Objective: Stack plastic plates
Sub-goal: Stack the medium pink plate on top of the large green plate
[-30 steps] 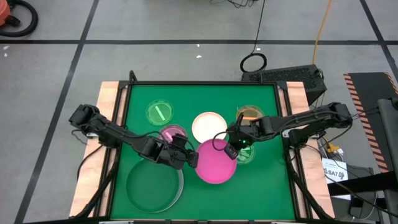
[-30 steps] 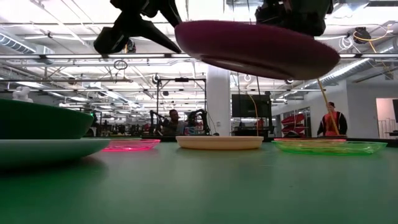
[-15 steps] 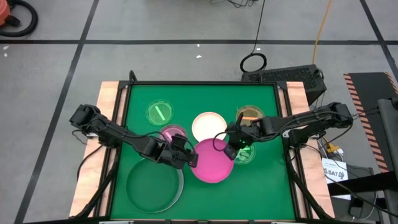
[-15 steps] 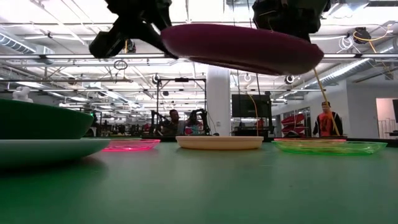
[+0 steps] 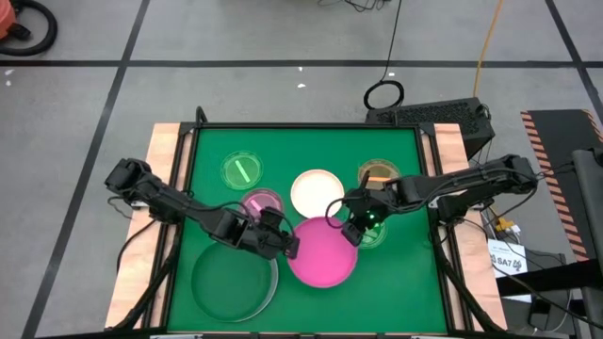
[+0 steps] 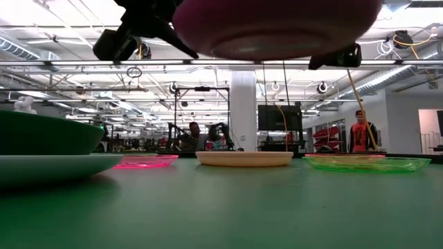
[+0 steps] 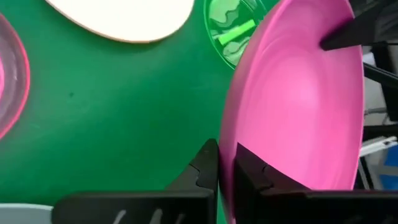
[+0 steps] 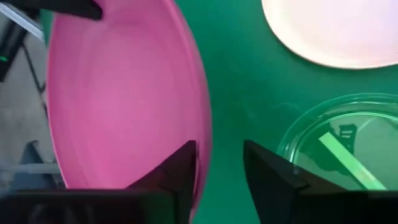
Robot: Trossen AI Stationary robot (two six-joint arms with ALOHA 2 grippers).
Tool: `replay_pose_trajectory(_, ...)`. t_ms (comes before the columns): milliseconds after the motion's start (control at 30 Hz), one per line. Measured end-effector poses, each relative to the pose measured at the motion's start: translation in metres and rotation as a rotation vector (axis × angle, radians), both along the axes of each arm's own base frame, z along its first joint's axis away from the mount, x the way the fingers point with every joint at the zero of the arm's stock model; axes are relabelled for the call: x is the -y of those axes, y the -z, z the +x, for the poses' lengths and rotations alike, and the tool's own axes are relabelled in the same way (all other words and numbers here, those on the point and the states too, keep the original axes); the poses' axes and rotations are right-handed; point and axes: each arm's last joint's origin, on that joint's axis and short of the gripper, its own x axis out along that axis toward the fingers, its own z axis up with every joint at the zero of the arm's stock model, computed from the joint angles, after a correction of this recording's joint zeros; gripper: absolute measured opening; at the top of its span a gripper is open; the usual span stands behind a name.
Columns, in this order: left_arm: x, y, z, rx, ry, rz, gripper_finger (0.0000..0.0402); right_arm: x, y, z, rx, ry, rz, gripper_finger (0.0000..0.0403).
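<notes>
A hot pink plate point(image 5: 323, 250) hangs above the table's middle, with my left gripper point(image 5: 290, 247) shut on its left rim. At its right rim my right gripper point(image 5: 352, 229) stands open. One of its fingers point(image 8: 180, 171) is over the plate's inside and the other point(image 8: 267, 174) is outside the rim. Whether either touches, I cannot tell. A dark green plate point(image 5: 234, 281) sits in a pale mint one point(image 6: 55, 164) at the near left. Flat on the mat lie a cream plate point(image 5: 316, 191) and small translucent plates: purple point(image 5: 262, 202), green point(image 5: 242, 170), orange point(image 5: 379, 172) and another green point(image 5: 373, 235). My left gripper pinches the pink plate's rim point(image 7: 231, 134) on the plate's left side, one finger point(image 7: 252, 171) on the inside face and one point(image 7: 205, 165) on the outside. The fingers come from the table's left, slanting down. The plate is lifted clear and about level point(image 6: 277, 28).
The green mat point(image 5: 396, 292) is framed by wooden edges point(image 5: 162, 141). Bare mat lies at the near right and along the far edge. People stand in the room far behind the table point(image 6: 361, 131).
My right gripper has opened and let go of the pink plate's right rim. The plate, now held only at its left rim, has shifted slightly toward the table's left and near edge, and has gone from tilted to about level.
</notes>
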Motion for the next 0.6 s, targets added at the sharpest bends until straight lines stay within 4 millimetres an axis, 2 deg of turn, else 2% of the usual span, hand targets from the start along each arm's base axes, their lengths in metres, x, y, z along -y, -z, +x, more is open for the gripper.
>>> replay_pose_trajectory(367,0.019,-0.006,-0.013,-0.013,0.057,-0.074,0.0015,0.005,-0.029,-0.03,0.079,0.024,0.007,0.0197)
replay_pose_trajectory(500,0.021,-0.013,-0.024,-0.03,0.06,-0.07,0.0015,0.007,-0.033,-0.044,0.046,-0.013,-0.026,0.0206)
replay_pose_trajectory(600,0.022,-0.017,-0.041,-0.104,0.071,-0.044,0.0015,0.008,-0.033,-0.052,0.01,-0.056,-0.053,0.0207)
